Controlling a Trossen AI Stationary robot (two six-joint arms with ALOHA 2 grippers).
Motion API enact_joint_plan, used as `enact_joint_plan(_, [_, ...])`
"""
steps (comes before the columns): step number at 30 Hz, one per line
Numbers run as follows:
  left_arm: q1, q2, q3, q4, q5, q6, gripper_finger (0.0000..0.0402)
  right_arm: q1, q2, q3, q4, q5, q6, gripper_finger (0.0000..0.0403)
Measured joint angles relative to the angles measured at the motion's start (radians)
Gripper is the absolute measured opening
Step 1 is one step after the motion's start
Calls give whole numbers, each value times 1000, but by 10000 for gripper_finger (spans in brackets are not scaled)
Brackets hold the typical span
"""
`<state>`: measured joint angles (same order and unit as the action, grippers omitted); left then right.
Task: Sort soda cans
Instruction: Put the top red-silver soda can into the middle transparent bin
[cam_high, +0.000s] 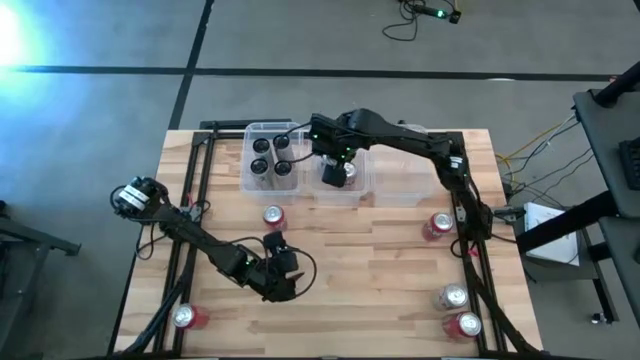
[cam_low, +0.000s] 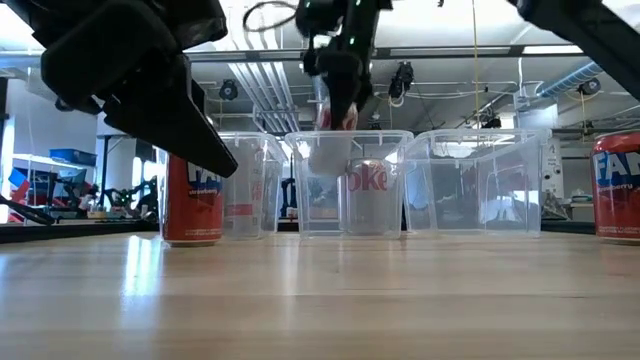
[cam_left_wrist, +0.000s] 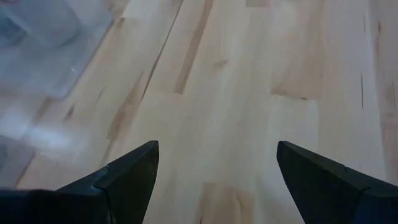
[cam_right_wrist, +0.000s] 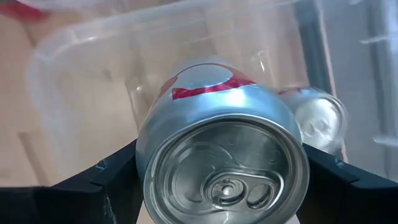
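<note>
- Gripping a silver soda can (cam_right_wrist: 221, 162) between its two fingers, the right hand (cam_high: 338, 172) hangs over the middle clear bin (cam_high: 362, 192).
- A second silver can (cam_right_wrist: 318, 119) already lies inside that bin.
- Black cans (cam_high: 270, 156) stand in the left bin (cam_high: 248, 178).
- The left hand (cam_high: 283, 283) hovers low over the bench (cam_high: 380, 300), fingers spread open and holding nothing.
- Red cans (cam_high: 437, 226) stand loose on the bench: one (cam_high: 273, 216) in front of the bins, others near the edges.
</note>
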<state>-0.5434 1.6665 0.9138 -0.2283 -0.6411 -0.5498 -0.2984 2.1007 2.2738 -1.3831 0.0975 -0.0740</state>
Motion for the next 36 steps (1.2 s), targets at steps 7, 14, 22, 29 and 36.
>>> enact_joint_plan(7, [-1, 0, 3, 11, -2, -80, 310, -13, 98, 1, 8, -51, -129, 302])
enact_joint_plan(14, [-3, 0, 4, 10, -3, -81, 310, -33, 143, 1, 7, -75, -207, 303])
enact_joint_plan(22, [-3, 0, 4, 11, -4, -81, 310, -36, 144, 1, 5, -107, -284, 306])
enact_joint_plan(29, [-3, 0, 4, 11, -4, -93, 310, -36, 144, -15, 6, -109, -312, 310])
enact_joint_plan(36, [-3, 0, 4, 11, -4, -94, 310, -38, 144, -32, 12, -159, -312, 321])
